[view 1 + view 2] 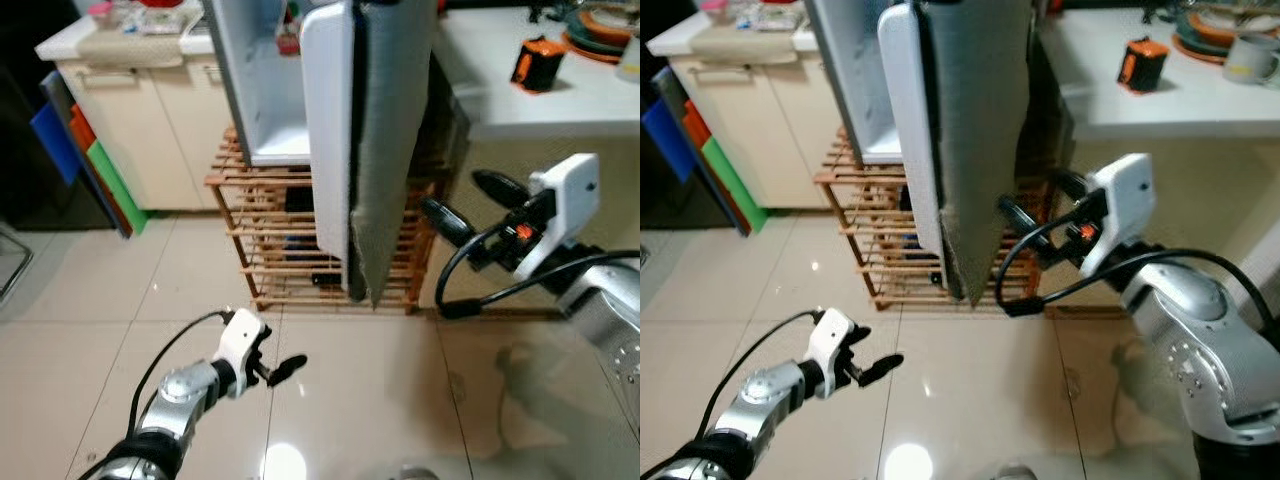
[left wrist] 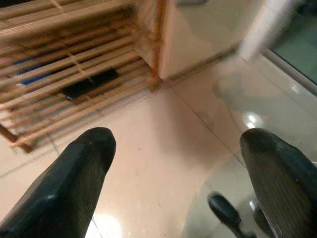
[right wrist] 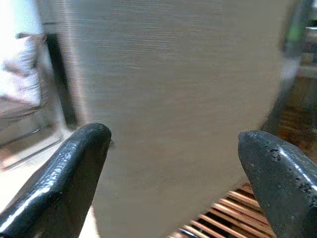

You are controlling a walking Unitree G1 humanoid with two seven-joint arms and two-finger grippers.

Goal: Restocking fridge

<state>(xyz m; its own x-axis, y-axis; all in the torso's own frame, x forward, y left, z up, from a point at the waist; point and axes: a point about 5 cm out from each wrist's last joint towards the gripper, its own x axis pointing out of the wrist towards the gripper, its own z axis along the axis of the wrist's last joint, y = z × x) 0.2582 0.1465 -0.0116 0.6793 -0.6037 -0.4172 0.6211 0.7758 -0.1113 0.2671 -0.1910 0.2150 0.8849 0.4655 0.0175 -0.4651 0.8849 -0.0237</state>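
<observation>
From my seat, the fridge point(image 1: 270, 90) stands at twelve o'clock on a slatted wooden rack point(image 1: 270, 260), and its door point(image 1: 385, 140) swings out toward me, edge-on, with the white inner liner on its left face and the grey outer skin on its right. The door's lower corner hangs just above the rack's front rail.

My right pincer point(image 1: 463, 203) sits at about two o'clock, just beside the door's grey face, fingers spread and holding nothing. In the right wrist view both fingers point(image 3: 64, 178) frame the grey panel, with a sliver of rack slats low between them. I cannot tell whether a fingertip touches the door.

My left pincer point(image 1: 283, 370) is low at seven o'clock over the glossy floor tiles point(image 1: 340, 400), well apart from the rack. The left wrist view shows its fingers point(image 2: 64, 188) wide apart and empty, looking across bare tile toward the rack's corner post.

Open room: the tile between me and the rack's front edge is free from seven round to five o'clock. To the right, a white desk point(image 1: 540, 100) juts in at one to two o'clock, its front edge running above my right arm; an orange-and-black object point(image 1: 538, 63) and some dishes point(image 1: 600, 25) sit on it. At ten o'clock is a cream cabinet point(image 1: 150, 120), with flat blue, orange and green pieces point(image 1: 85, 150) leaning against its side.
</observation>
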